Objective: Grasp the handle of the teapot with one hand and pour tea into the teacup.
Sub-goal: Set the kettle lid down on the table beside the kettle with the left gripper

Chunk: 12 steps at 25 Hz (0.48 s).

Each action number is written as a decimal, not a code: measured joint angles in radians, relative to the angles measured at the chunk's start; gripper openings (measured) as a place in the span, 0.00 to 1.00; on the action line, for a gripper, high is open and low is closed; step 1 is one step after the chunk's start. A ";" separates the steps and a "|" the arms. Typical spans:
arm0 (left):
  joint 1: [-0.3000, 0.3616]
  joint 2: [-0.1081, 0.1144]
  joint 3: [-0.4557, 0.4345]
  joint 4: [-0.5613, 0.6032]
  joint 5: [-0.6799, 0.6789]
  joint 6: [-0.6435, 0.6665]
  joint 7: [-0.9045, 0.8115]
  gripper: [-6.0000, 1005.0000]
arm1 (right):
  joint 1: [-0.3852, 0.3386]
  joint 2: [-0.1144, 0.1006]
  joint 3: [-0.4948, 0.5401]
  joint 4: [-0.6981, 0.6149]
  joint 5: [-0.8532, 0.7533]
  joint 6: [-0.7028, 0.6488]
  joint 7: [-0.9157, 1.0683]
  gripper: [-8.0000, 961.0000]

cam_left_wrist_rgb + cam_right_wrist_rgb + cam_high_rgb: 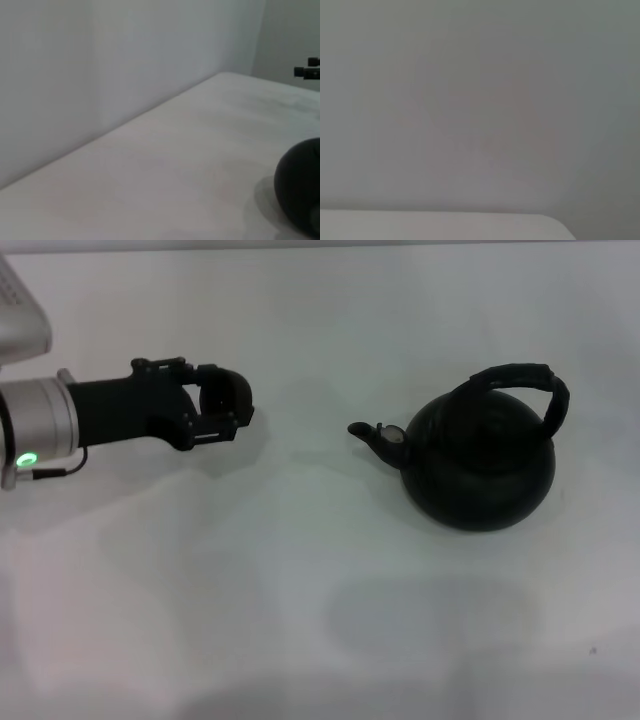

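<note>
The round black teapot point(478, 468) stands upright on the white table point(300, 570) at the right, with its short spout point(370, 435) pointing left. Its arched black handle point(520, 378) stands free above the body. My left gripper point(238, 405) hovers at the left of the table, well apart from the spout and aimed toward it. A dark rounded body point(300, 187) at the edge of the left wrist view is probably the teapot. The dark teacup is in my left gripper, and the tea is out of view. My right gripper shows just at the right edge of the left wrist view.
A plain wall point(125, 60) rises behind the table's far edge. Between my left gripper and the teapot lies bare white table. A small black part point(307, 71) shows far off in the left wrist view. The right wrist view holds only wall point(480, 100) and a pale strip point(430, 227).
</note>
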<state>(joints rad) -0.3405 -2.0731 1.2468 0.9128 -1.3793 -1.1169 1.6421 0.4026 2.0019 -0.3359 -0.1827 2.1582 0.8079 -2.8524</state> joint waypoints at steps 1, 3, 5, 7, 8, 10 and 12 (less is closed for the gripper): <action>-0.001 0.000 -0.003 -0.010 -0.006 0.001 0.012 0.70 | 0.000 -0.001 0.000 0.000 0.000 -0.006 -0.005 0.88; -0.013 -0.002 -0.008 -0.072 -0.049 0.002 0.092 0.70 | 0.001 -0.002 0.000 -0.001 0.000 -0.021 -0.019 0.88; -0.022 -0.002 -0.008 -0.104 -0.070 0.005 0.133 0.70 | 0.004 -0.002 0.000 -0.002 0.000 -0.035 -0.033 0.88; -0.038 -0.002 -0.008 -0.153 -0.100 0.014 0.191 0.70 | 0.007 -0.002 0.000 -0.002 0.000 -0.047 -0.042 0.88; -0.049 -0.003 -0.007 -0.182 -0.116 0.021 0.226 0.70 | 0.008 -0.002 0.000 -0.004 0.000 -0.054 -0.044 0.88; -0.066 -0.003 -0.007 -0.228 -0.135 0.033 0.274 0.70 | 0.008 -0.001 0.000 -0.008 0.000 -0.066 -0.045 0.88; -0.087 -0.004 -0.007 -0.275 -0.151 0.048 0.320 0.70 | 0.008 0.000 0.000 -0.011 -0.001 -0.075 -0.045 0.88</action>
<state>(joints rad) -0.4278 -2.0770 1.2395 0.6376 -1.5307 -1.0692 1.9620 0.4106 2.0019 -0.3360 -0.1939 2.1572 0.7330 -2.8977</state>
